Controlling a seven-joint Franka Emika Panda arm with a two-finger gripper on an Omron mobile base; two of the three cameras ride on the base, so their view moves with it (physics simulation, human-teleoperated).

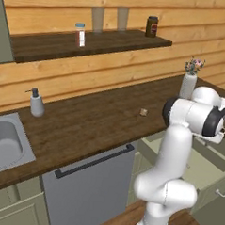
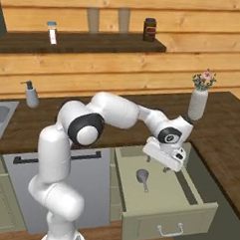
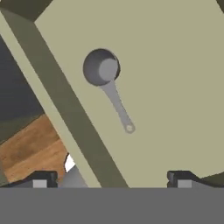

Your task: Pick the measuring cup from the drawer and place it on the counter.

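The drawer (image 2: 186, 217) stands pulled out below the worktop (image 2: 221, 127), and the measuring cup (image 2: 142, 176) lies on its cream floor, handle pointing toward the drawer front. The gripper (image 2: 165, 168) hovers just above the drawer, beside the cup — its fingers (image 3: 40, 180) apart, holding nothing.

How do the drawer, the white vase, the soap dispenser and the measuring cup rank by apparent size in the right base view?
1. The drawer, by far the largest.
2. The white vase.
3. The soap dispenser.
4. The measuring cup.
The dispenser and cup look close in size; the cup is nearer the camera, so their order is uncertain.
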